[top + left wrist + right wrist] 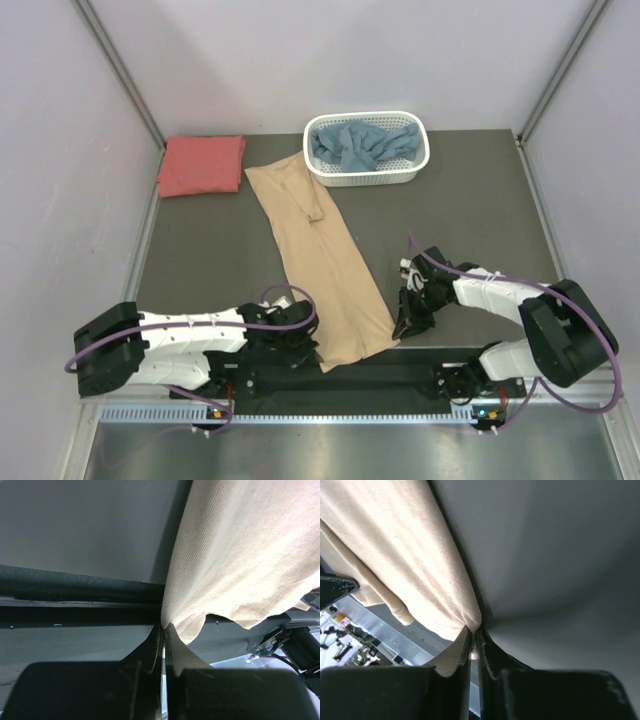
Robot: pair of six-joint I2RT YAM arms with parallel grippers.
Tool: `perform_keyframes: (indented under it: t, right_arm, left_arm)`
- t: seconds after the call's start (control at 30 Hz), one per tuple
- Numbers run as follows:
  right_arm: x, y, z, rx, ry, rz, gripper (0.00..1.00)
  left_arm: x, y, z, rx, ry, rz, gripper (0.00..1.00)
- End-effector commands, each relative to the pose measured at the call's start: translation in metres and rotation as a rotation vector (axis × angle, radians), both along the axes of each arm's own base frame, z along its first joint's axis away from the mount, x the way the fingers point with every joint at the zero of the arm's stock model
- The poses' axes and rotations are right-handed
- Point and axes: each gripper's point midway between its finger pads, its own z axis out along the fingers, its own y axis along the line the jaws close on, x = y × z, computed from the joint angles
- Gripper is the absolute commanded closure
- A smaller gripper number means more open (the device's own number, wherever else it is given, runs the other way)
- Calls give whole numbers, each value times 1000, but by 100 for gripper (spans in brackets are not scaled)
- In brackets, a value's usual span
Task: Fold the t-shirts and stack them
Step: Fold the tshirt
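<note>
Tan t-shirt (320, 260) lies folded lengthwise as a narrow strip, running diagonally from the near edge of the table (470, 220) toward the far side. At its near hem, the left gripper (163, 628) is clamped on the left corner and the right gripper (474, 630) on the right corner; both wrist views show cloth pinched between closed fingers. Holding both hem corners probably allows the hem to be carried toward the collar for a crosswise fold while the strip stays flat. Farther back, the coral-red t-shirt (202, 165) rests folded at the far-left corner, presumably as the stack base. The dusty blue t-shirt (362, 145) lies crumpled in the white basket (415, 170) at the far edge, not yet folded.
</note>
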Motion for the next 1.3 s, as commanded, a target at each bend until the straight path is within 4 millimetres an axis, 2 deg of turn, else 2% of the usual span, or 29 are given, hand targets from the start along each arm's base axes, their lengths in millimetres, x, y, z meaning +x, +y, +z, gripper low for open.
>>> perform_keyframes:
  t: [0.0,0.07,0.27,0.53,0.8,0.97,1.0,1.1,1.13,1.17,1.27]
  right_arm:
    - [3,-16,-23,-113,-59,-13,96]
    - [1,-17,-22,-113,-60,-19,100]
    - [-2,-19,-6,-88,-100,-22,100]
    - [-15,-9,7,-13,-85,-9,100]
    - [-17,1,22,33,-99,-10,100]
    - [13,15,48,61,-202,4,100]
    - [19,18,53,66,-215,7,100]
    - [41,32,74,89,-261,27,100]
    - [53,39,87,107,-298,45,100]
    - [58,43,86,98,-291,57,100]
    - [79,56,99,104,-303,94,100]
  left_arm:
    - [-3,-2,3,-24,13,19,100]
    - [-5,1,2,-14,19,29,100]
    - [-15,7,6,-5,26,48,100]
    - [-28,19,9,27,27,70,100]
    - [-34,22,13,31,27,54,100]
    - [-18,29,30,44,-51,100,100]
    - [-9,31,34,43,-91,139,100]
    - [5,35,49,7,-160,193,100]
    - [12,36,56,-12,-195,215,100]
    - [17,37,62,-22,-206,235,100]
    - [30,41,72,-22,-240,260,100]
